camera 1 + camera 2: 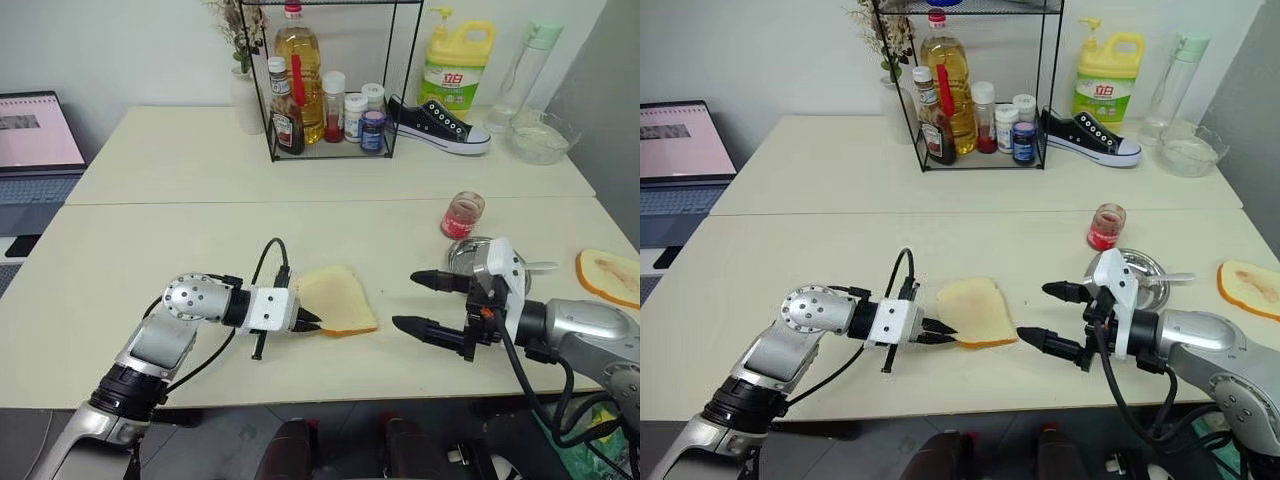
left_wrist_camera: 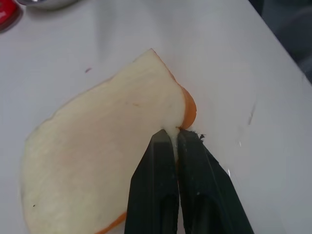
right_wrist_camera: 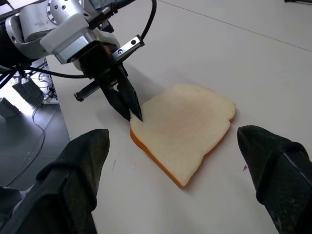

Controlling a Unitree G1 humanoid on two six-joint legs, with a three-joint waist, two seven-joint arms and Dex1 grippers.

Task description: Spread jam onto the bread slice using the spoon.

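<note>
The bread slice [image 1: 336,300] lies flat on the cream table near its front edge. My left gripper [image 1: 310,322] is shut just above the slice's near left edge, its black fingers [image 2: 163,185] holding nothing. To the right of the slice my right gripper [image 1: 406,300] hovers open with nothing between its fingers, pointing toward the slice. The jam [image 1: 463,214] fills a small clear glass jar farther back on the right. The spoon [image 1: 540,266] shows its pale handle sticking out of a round steel plate [image 1: 1150,270]; my right hand hides its bowl.
A wire rack [image 1: 330,80] with bottles and jars stands at the back, with a yellow detergent bottle [image 1: 455,60], a black shoe [image 1: 437,125] and a glass bowl [image 1: 540,138] beside it. A laptop [image 1: 35,140] sits far left. Another orange-crusted slice [image 1: 610,275] lies at the right edge.
</note>
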